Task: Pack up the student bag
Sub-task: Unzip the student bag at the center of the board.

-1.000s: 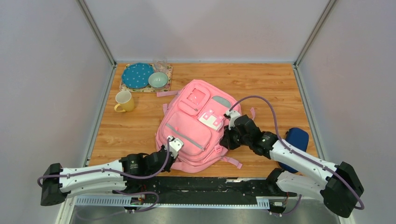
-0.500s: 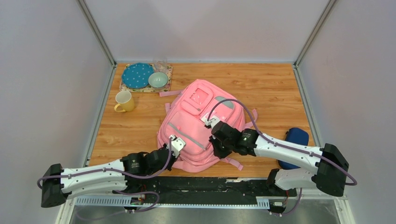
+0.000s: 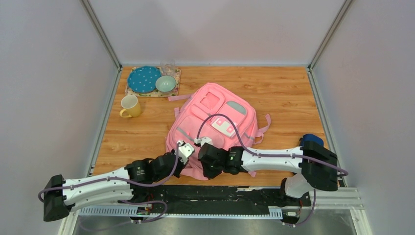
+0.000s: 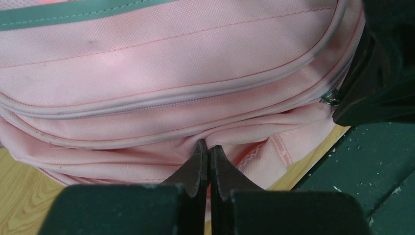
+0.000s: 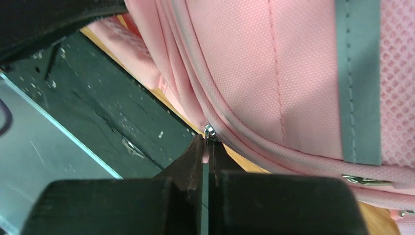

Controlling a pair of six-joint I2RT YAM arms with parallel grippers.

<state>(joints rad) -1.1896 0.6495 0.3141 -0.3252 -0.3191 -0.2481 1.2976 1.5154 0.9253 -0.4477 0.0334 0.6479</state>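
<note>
BAG: student bag [image 3: 215,122] lies mid-tabletop [image 3: 284,93], bottom toward the near edge | LEFT: left fingers [image 4: 199,159] pinched shut on a fabric fold at its near rim | RIGHT: right fingers [image 5: 196,156] clamped on zip pull [image 5: 209,130] | DO: brace fabric taut, draw pull along the track, not outward | TEXT: none legible; patch [image 3: 224,127] shows only pixel blocks

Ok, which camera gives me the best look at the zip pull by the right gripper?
Right wrist: the zip pull is close and sharp at the right gripper, on the edge of the student bag. Left wrist shows what looks like it, small, far right. In top external the arms hide it.
</note>
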